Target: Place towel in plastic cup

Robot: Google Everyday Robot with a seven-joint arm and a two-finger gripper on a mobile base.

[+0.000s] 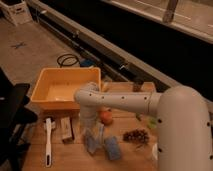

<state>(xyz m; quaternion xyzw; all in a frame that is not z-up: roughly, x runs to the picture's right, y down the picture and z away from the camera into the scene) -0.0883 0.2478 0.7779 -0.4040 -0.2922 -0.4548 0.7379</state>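
The towel, a small pale grey-blue cloth, lies on the wooden table near its front middle. My gripper points down at a slight tilt from the white arm and stands open right at the towel, a finger on each side of it. Only a light green sliver of the plastic cup shows to the right, mostly hidden behind the arm's forearm.
A blue sponge block lies just right of the towel. An orange fruit sits behind the gripper and dark grapes to the right. A yellow bin fills the back left. A white brush and a wooden block lie left.
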